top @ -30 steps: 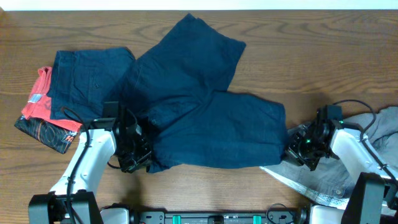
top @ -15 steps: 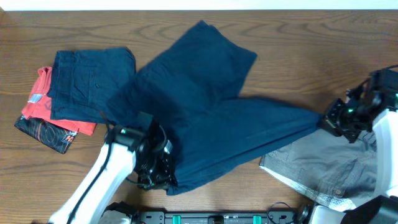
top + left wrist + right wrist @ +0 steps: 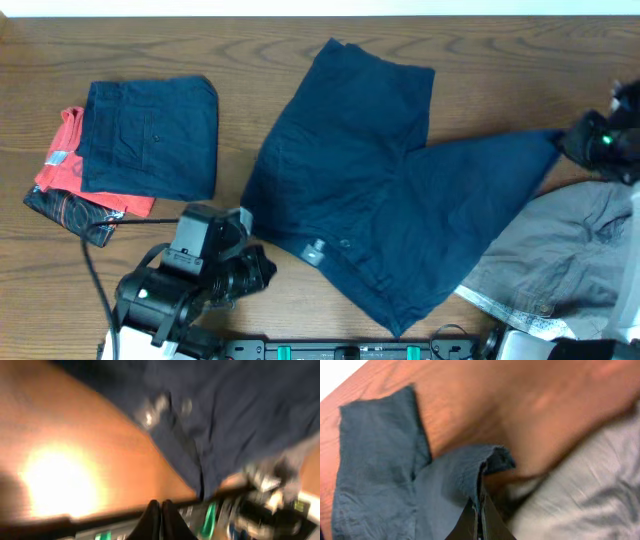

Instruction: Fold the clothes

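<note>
Nearest our base, over the front strip of the table [image 3: 300, 305], the left gripper [image 3: 262, 272] hangs above bare wood, just beside the waistband edge of the navy shorts [image 3: 370, 190]. Our left wrist camera is smeared by motion, but we can make out its two fingers [image 3: 152, 519] pressed together, with the shorts [image 3: 240, 410] lying apart from them, further out.

Along the same near edge, to our right, a grey garment [image 3: 575, 265] lies crumpled, and the near end of the shorts covers its left side.

Further out, the shorts are spread across the middle of the table. One leg reaches toward the far edge and the other is drawn out to the right. At that leg's corner we see the right gripper [image 3: 572, 140] pinching the cloth. Our right wrist view shows its fingers [image 3: 469, 527] closed on a raised fold of the navy fabric [image 3: 375, 470], the grey garment [image 3: 580, 495] beside it.

On the left side, well apart from the shorts, a folded navy garment [image 3: 150, 135] sits on top of a red garment [image 3: 65, 160], and a black printed piece [image 3: 75, 215] sticks out at the near corner.
</note>
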`<state>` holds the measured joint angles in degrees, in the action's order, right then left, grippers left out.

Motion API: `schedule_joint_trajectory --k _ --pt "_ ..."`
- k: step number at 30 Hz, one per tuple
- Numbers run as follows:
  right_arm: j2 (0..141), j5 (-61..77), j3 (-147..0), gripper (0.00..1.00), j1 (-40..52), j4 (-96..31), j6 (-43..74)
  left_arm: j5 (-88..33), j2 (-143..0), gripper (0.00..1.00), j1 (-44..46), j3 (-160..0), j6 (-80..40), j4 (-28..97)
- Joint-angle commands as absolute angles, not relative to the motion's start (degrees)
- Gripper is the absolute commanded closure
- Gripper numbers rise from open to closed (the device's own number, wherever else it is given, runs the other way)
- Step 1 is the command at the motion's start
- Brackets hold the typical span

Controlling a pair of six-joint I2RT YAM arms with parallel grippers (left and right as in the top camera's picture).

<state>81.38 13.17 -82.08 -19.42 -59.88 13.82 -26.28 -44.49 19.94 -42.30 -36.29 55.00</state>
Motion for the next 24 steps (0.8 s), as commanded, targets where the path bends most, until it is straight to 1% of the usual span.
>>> schedule_joint_trajectory --k 1,5,7,8,10,13,14,16,19,24 --pt "80.82 9.5 -83.18 0.99 -15.09 -59.64 14.39 -20.84 -45.28 0.94 19.75 -42.87 -41.3 51.05" --pt "81.28 7.16 -83.18 0.99 -13.87 -59.57 15.0 -22.83 -48.88 0.93 19.77 -42.87 -41.25 48.16" --pt "81.32 7.05 -83.18 0.99 -14.06 -59.81 15.03 -22.94 -51.55 0.79 19.77 -42.81 -41.25 48.03" --pt "81.32 7.05 -83.18 0.99 -14.09 -60.05 15.0 -22.81 -53.06 0.76 19.75 -42.74 -41.25 47.99" --pt "81.32 6.81 -83.18 0.99 -14.06 -60.51 14.98 -21.04 -56.8 0.75 19.75 -42.52 -41.36 47.29" --pt "81.32 5.34 -83.18 0.99 -14.09 -61.34 14.96 -15.4 -63.48 0.75 19.68 -42.5 -45.6 46.35" --pt "81.32 5.23 -83.18 0.99 -14.09 -61.6 14.9 -14.59 -66.24 0.79 19.68 -42.5 -46.48 45.23" --pt "81.32 4.36 -83.18 0.99 -14.09 -62.46 14.9 -14.46 -71.48 0.81 19.68 -42.5 -46.74 42.57" --pt "81.32 2.9 -83.18 0.99 -14.09 -63.7 14.87 -14.2 -78.83 0.81 19.68 -42.5 -47.57 39.11" --pt "81.32 2.81 -83.15 0.99 -14.06 -65.84 14.52 -11.64 -89.65 0.94 19.68 -42.5 -47.4 31.05"
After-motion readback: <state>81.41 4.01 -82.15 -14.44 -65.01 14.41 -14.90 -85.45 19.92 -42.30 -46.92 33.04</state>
